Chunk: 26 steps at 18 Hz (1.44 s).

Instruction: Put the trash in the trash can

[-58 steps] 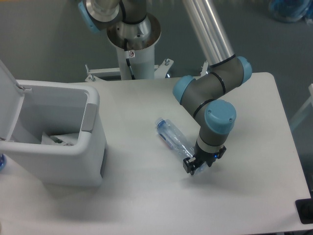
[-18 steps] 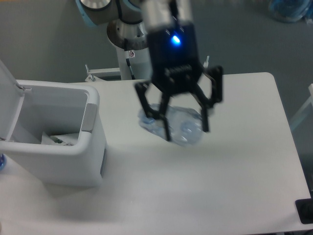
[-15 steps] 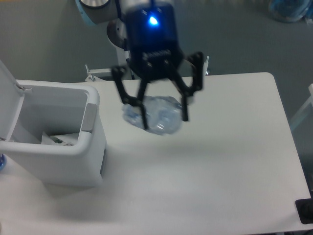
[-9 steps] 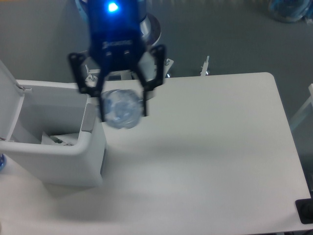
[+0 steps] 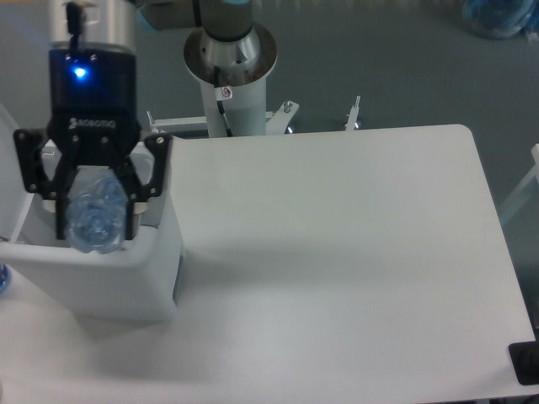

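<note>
One crinkled plastic bottle (image 5: 94,219) hangs clamped in the pincer (image 5: 94,229), end-on to the camera, directly above the open trash can (image 5: 126,278); release should drop it straight inside, clear of the rim.

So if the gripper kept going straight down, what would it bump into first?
Probably the near rim of the trash can. The gripper, shut on the bottle, points slantwise towards the camera over the bin's near rim, though depth is hard to judge from this view.
</note>
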{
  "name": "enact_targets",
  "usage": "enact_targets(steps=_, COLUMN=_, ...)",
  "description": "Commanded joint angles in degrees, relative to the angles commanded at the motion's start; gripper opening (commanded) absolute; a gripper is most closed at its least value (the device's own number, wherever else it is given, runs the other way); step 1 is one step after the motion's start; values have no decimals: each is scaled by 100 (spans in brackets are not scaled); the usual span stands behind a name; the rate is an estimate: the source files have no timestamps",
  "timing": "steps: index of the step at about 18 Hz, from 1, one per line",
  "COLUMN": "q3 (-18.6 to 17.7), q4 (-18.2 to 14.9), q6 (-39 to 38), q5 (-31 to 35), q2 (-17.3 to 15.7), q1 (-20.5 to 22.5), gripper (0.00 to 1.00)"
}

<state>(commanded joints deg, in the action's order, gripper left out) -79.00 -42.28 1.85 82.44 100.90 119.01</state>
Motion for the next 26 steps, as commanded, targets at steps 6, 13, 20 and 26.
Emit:
enact_targets(steps=6, q3=-326, q4=0, q6=-44, q5=0, q2=-88, q1=-229, gripper=69)
enact_targets(steps=13, q3=-537, q4=0, q6=-26, q5=0, q2=-325, q1=-211, gripper=100)
enact_targets(steps=20, q3=-634, q4=-79, q6=1335, q5=-378, q2=-659, q1=763, gripper=100)
enact_targets(steps=26, q3=-686, q4=-378, q6=2073, q5=-387, q2=-668, q1=1414, gripper=100)
